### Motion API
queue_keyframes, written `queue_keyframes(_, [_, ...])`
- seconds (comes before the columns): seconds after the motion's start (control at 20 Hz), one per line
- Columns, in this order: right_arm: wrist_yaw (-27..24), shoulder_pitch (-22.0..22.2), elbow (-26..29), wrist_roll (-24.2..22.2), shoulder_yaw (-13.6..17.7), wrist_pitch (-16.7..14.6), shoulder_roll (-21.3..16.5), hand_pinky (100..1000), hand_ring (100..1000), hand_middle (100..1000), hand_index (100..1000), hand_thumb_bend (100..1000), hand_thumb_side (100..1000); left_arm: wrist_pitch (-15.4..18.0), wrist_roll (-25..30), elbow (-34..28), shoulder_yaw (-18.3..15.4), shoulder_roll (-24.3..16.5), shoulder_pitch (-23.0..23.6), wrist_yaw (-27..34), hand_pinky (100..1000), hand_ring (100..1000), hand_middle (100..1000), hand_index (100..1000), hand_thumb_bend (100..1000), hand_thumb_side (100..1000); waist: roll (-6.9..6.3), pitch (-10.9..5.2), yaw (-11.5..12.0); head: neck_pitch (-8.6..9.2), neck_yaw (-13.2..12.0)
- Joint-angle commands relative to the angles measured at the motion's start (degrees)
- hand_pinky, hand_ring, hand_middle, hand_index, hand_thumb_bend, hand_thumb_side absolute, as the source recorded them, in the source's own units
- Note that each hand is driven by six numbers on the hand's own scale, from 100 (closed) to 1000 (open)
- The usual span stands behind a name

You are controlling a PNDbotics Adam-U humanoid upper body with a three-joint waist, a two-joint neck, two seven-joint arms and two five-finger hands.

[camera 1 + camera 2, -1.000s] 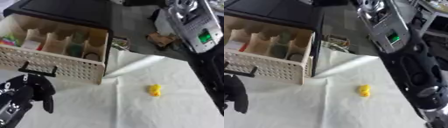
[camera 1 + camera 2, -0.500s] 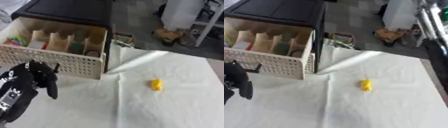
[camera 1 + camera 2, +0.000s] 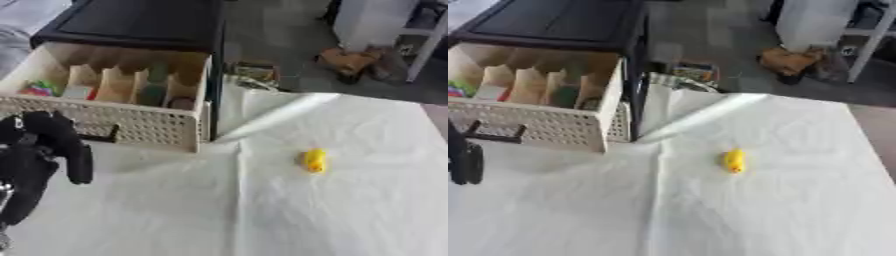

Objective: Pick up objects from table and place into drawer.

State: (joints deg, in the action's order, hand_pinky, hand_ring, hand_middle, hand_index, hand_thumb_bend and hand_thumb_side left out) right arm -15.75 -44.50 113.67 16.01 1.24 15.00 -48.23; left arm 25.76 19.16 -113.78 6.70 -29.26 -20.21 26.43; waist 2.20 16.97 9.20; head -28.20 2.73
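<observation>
Left eye view: white-clothed table (image 3: 289,215), cluttered floor (image 3: 289,45) beyond.

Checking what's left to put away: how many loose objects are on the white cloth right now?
1: a small yellow object lies on the white cloth, right of the open drawer. None other shows.

The left hand (image 3: 39,160) is cut off by the left picture edge, its wrist and arm out of sight. The drawer (image 3: 131,127) runs off the left edge; the colored items in its compartments are too blurred to identify. The small yellow object (image 3: 314,160) looks like a rubber duck.
</observation>
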Motion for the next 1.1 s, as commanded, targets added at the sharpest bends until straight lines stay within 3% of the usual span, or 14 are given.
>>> queue_keyframes(0.05, [0.1, 2.0, 0.9, 3.6, 2.2, -3.6, -2.7, 541, 574, 338, 713, 356, 552, 7.3, -1.2, -0.8, -1.2, -5.0, 1.1, -1.6, 330, 349, 491, 701, 100, 404, -0.6, -1.38, -0.5, -0.88, -1.0])
queue_keyframes(0.3, [1.8, 7.3, 0.9, 8.0, 3.6, -8.1, -2.4, 553, 586, 368, 725, 335, 542, 17.6, -4.6, -0.8, -1.8, -10.7, 5.5, -6.7, 321, 339, 491, 707, 100, 319, -1.75, -1.56, -1.8, -1.55, -2.7])
queue_keyframes(0.55, [4.2, 12.7, 0.9, 12.0, 4.6, -11.4, -1.3, 605, 614, 389, 740, 297, 583, 24.8, -9.5, -0.8, -2.1, -16.1, 11.3, -15.3, 316, 332, 496, 717, 100, 254, -2.44, -1.49, -2.9, -2.02, -3.9])
queue_keyframes(0.85, [8.6, 20.2, 0.9, 13.7, 5.4, -17.9, 0.9, 751, 708, 442, 783, 227, 724, 26.2, -16.9, -0.8, -2.4, -20.5, 17.7, -29.1, 310, 328, 495, 729, 100, 249, -2.71, -1.26, -4.0, -2.25, -5.7])
queue_keyframes(0.9, [9.1, 21.3, 0.9, 13.7, 5.4, -18.6, 1.4, 765, 718, 444, 791, 247, 794, 26.2, -18.1, -0.8, -2.4, -21.4, 18.4, -31.7, 305, 325, 492, 733, 100, 267, -2.74, -1.2, -4.0, -2.27, -5.8])
queue_keyframes(1.05, [10.3, 24.1, 0.9, 13.3, 5.6, -20.5, 2.7, 769, 724, 443, 798, 272, 853, 26.1, -20.8, -0.8, -2.5, -23.6, 20.2, -39.7, 299, 324, 491, 741, 100, 313, -2.76, -1.11, -4.2, -2.45, -6.1])
queue_keyframes(1.1, [10.6, 24.9, 0.9, 13.1, 5.7, -21.0, 3.2, 780, 733, 446, 804, 276, 921, 25.6, -20.9, -0.8, -2.3, -24.3, 20.7, -42.5, 303, 338, 503, 755, 100, 385, -2.79, -1.06, -4.3, -2.46, -6.2])
